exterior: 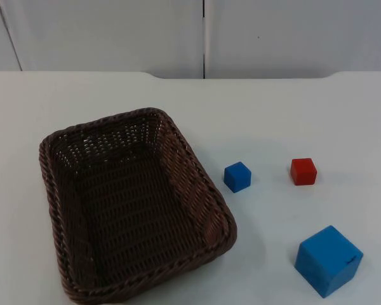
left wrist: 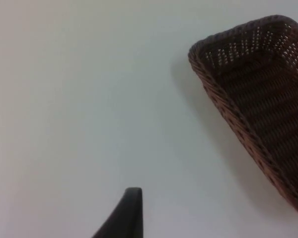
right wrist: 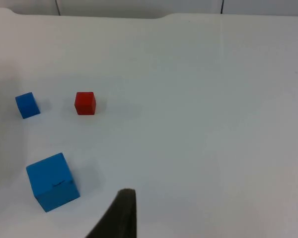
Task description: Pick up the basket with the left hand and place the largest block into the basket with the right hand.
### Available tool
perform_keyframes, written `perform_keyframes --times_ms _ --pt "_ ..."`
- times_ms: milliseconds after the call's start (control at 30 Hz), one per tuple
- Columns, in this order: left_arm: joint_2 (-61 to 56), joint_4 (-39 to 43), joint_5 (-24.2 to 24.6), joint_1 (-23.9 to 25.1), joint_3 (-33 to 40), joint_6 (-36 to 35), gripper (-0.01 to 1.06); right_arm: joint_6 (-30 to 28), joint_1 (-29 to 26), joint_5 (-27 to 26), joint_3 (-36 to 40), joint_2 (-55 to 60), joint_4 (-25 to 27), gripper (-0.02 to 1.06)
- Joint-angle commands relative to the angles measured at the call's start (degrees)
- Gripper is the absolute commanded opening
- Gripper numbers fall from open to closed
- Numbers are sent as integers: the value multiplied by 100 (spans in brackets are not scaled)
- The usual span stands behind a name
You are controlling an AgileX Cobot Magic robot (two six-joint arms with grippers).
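An empty dark brown woven basket (exterior: 189,166) stands on the white table at the left. The largest block, a big blue cube (exterior: 328,260), rests at the front right. A small blue cube (exterior: 237,176) and a small red cube (exterior: 303,171) lie further back between them. In the left wrist view my left gripper (left wrist: 130,210) hangs over bare table, well apart from the basket (left wrist: 228,106). My right gripper (right wrist: 123,213) hovers over the table, off to the side of the big blue cube (right wrist: 52,181) and not touching it.
The grey partition wall (exterior: 203,35) closes the table at the back. The small blue cube (right wrist: 27,105) and the red cube (right wrist: 85,103) sit beyond the big one in the right wrist view. White table surface lies between the basket and the blocks.
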Motion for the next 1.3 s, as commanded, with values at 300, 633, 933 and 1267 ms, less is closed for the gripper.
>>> perform_keyframes --times_ms 300,633,933,1267 --pt "914 -800 -414 -28 -222 355 100 -55 -21 -51 17 -24 -41 105" --pt "1847 -894 -681 -28 -911 569 100 -55 -21 -51 17 -24 -41 105" --pt "2667 -988 -790 -28 -1113 662 100 -55 -21 -51 17 -24 -41 105" --pt "3629 -2070 -930 -28 -1113 1532 100 -68 -21 -51 17 -24 -41 105"
